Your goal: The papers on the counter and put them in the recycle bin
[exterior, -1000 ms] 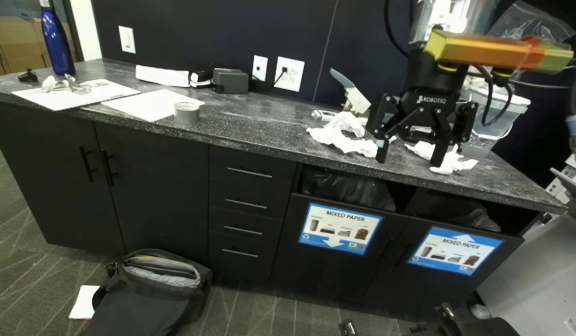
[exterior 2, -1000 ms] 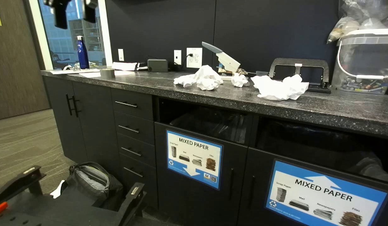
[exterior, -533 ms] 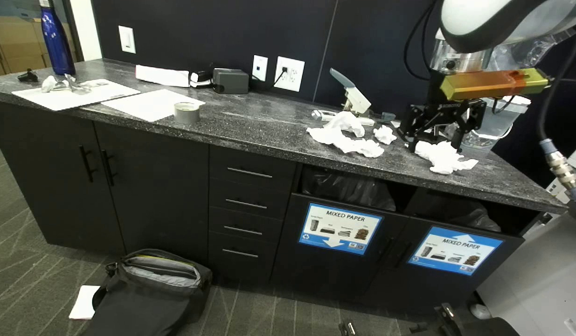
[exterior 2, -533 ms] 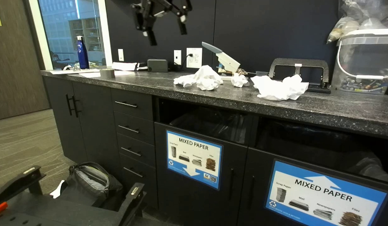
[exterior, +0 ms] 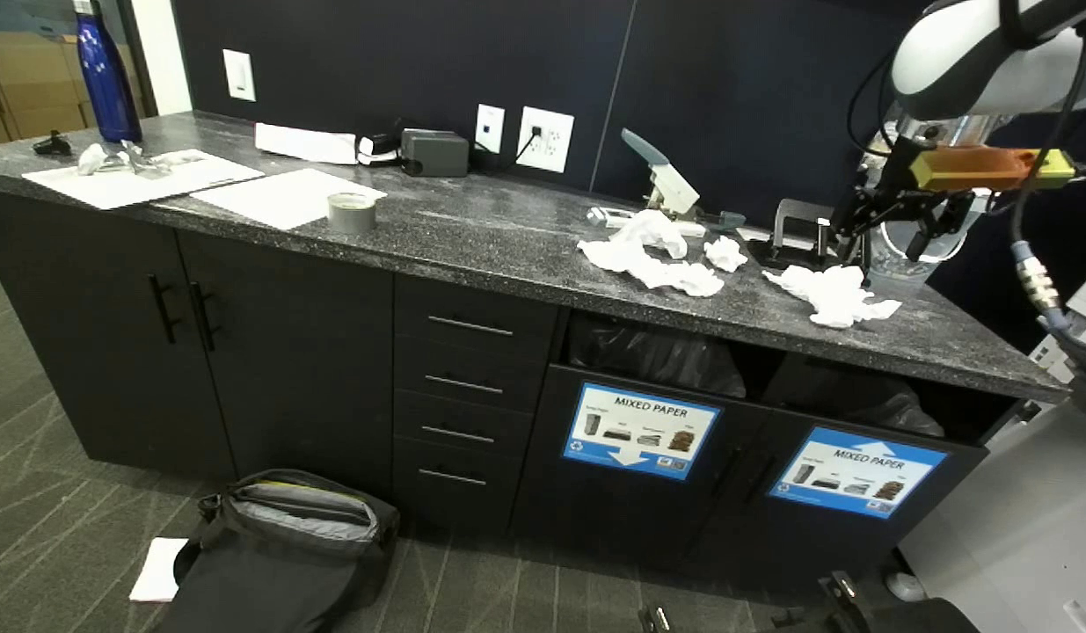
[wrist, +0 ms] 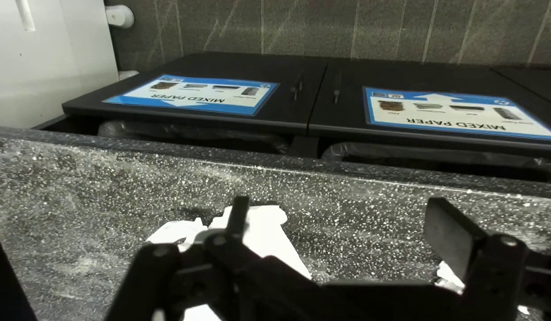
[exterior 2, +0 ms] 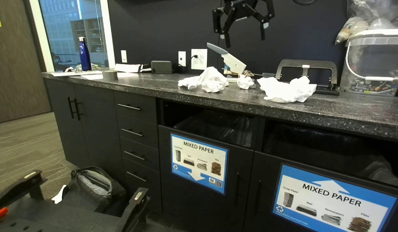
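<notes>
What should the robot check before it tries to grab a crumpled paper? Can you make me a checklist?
1. Gripper open, nothing in it: ok.
2. Crumpled papers there to grab: ok, several lie on the counter.
3. Gripper low enough to grab one: not ok, it hangs above the counter.
4. Hole punch not touching the papers: cannot tell, one of them hides part of it in an exterior view.
5. Bin bags in place: ok, they show below the counter.
6. Room inside the bags: cannot tell, too dark.
</notes>
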